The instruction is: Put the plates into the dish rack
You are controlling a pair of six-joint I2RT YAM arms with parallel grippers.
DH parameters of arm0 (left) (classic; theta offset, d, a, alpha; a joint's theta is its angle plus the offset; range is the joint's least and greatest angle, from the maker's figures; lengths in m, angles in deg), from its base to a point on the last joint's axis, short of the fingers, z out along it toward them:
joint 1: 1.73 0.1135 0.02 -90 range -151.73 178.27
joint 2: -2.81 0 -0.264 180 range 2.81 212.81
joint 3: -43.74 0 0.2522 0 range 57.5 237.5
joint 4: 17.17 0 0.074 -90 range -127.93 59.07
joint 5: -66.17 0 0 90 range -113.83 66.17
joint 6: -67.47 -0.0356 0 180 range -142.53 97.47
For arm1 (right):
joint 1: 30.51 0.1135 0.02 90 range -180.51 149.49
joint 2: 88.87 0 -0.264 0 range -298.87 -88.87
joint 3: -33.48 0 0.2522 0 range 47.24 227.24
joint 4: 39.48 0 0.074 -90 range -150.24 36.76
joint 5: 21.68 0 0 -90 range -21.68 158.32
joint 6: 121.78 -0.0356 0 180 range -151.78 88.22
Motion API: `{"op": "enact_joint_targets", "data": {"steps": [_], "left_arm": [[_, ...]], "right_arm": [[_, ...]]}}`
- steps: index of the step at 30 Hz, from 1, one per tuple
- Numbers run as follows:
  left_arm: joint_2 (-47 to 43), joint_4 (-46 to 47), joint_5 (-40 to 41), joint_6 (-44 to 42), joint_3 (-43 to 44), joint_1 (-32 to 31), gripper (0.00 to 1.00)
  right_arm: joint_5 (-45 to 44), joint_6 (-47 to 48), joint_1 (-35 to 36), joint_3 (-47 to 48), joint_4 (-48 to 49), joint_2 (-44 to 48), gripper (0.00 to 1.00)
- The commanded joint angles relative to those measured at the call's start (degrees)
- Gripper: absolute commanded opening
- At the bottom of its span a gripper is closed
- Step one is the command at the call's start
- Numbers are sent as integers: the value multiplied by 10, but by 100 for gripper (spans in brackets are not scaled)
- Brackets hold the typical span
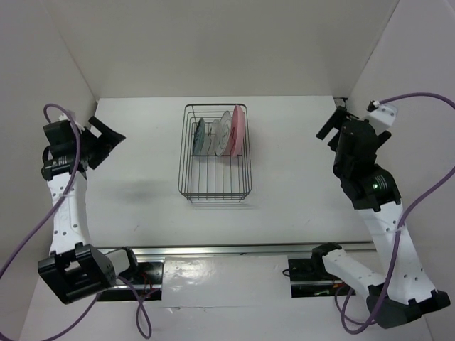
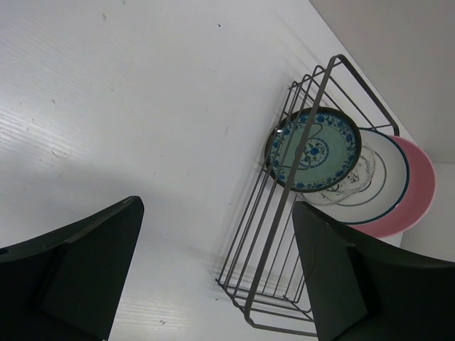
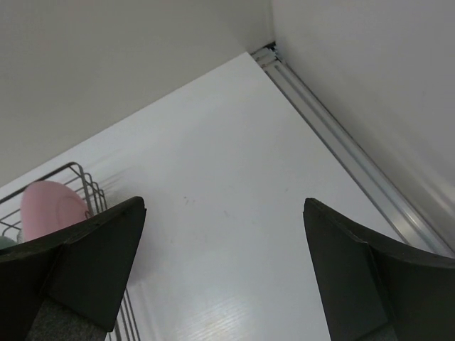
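L jaws, R jaws both spread wide, empty; 4 plates [image 1: 239, 128] upright in dish rack [image 1: 213, 174]

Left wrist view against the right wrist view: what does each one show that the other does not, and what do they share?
Only the left wrist view: the teal plate, glass plate and white plate, standing on edge in the dish rack. Only the right wrist view: the far corner of the table, with a metal rail along its edge. Both: the pink plate, part of the rack, the white table, and an open claw each, left claw and right claw.
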Motion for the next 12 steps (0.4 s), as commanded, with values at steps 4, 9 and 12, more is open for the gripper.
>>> {"op": "enact_joint_targets", "data": {"steps": [4, 9, 12], "left_arm": [[-61, 32, -27, 14, -29, 9, 100], [-56, 32, -33, 14, -29, 9, 100], [-56, 32, -33, 14, -29, 15, 100]], "right_arm": [[-4, -23, -12, -40, -11, 35, 100], [-11, -28, -12, -33, -11, 30, 100], [-18, -28, -12, -27, -16, 18, 100]]}}
